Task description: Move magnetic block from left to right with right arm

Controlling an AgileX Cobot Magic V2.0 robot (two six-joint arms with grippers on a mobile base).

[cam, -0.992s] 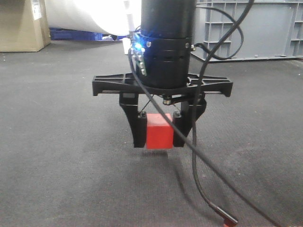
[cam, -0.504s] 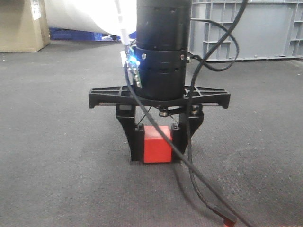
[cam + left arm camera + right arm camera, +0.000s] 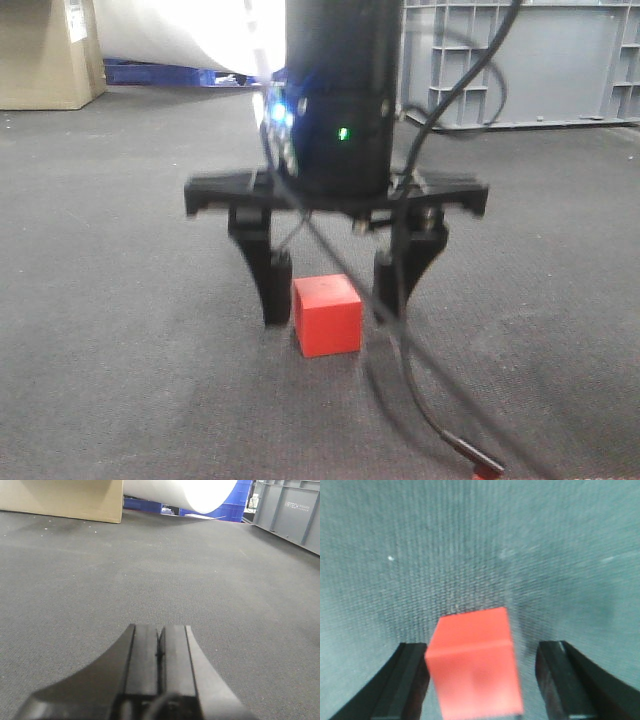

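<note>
Two fingers spread, nothing held: in the front view the right gripper (image 3: 332, 300) straddles the magnetic block (image 3: 327, 315), which sits flat on the grey mat (image 3: 120, 350). Gaps show on both sides of the cube, wider on the camera-right side. A black cable (image 3: 420, 400) trails down in front, ending in a red tip near the bottom edge.

Left wrist view: left gripper (image 3: 160, 652) pressed closed, fingers together, holding nothing, well above bare mat. No block here.

Right wrist view: block (image 3: 475, 670) sits between the fingers, close to or touching the left-hand finger (image 3: 405, 680), clear of the other (image 3: 565, 680). Frame is blurred.

My read: this looks like the release. Do it well by lifting straight up, no sideways drift, so the near finger doesn't drag the cube. Watch the cable doesn't snag it.
</note>
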